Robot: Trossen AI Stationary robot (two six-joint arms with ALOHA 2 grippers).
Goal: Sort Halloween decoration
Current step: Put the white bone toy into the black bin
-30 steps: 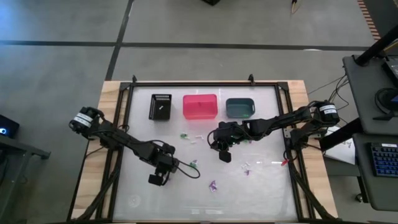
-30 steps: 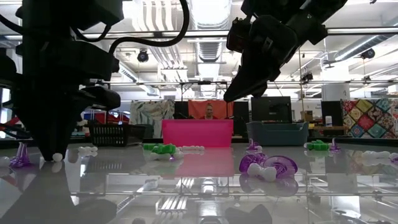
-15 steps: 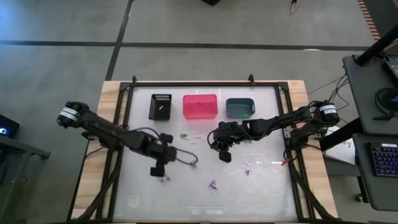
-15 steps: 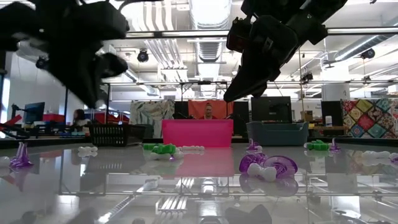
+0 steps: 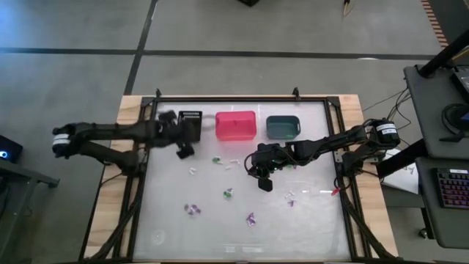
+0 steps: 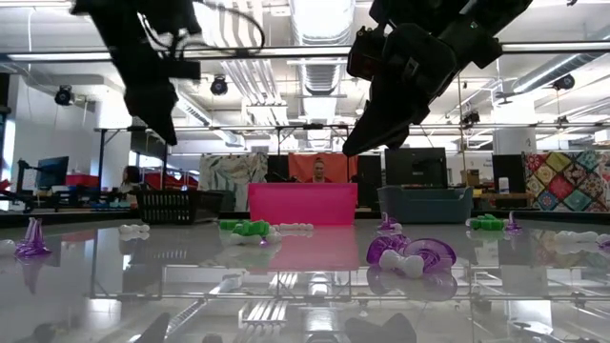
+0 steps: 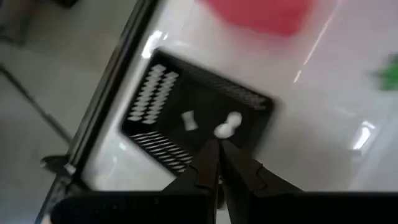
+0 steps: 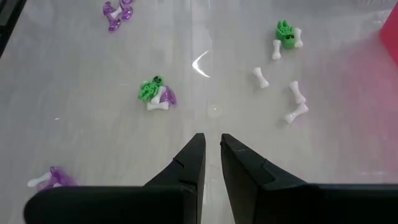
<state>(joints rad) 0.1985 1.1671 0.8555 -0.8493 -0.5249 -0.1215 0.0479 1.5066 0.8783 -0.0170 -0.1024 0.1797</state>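
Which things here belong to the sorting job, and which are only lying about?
Job: white bones, green trinkets, purple trinkets; black bin, pink bin, teal bin; left claw over the black bin, right claw mid-table.
Lying about: keyboard, cables.

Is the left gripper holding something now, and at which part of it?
The left gripper pinches a small white bone by one end, above the black bin. The right gripper holds nothing.

Grey floor (image 5: pixel 73 44) surrounds the table; a patchwork quilt (image 6: pixel 570 181) hangs beneath ceiling lights (image 6: pixel 319 19).
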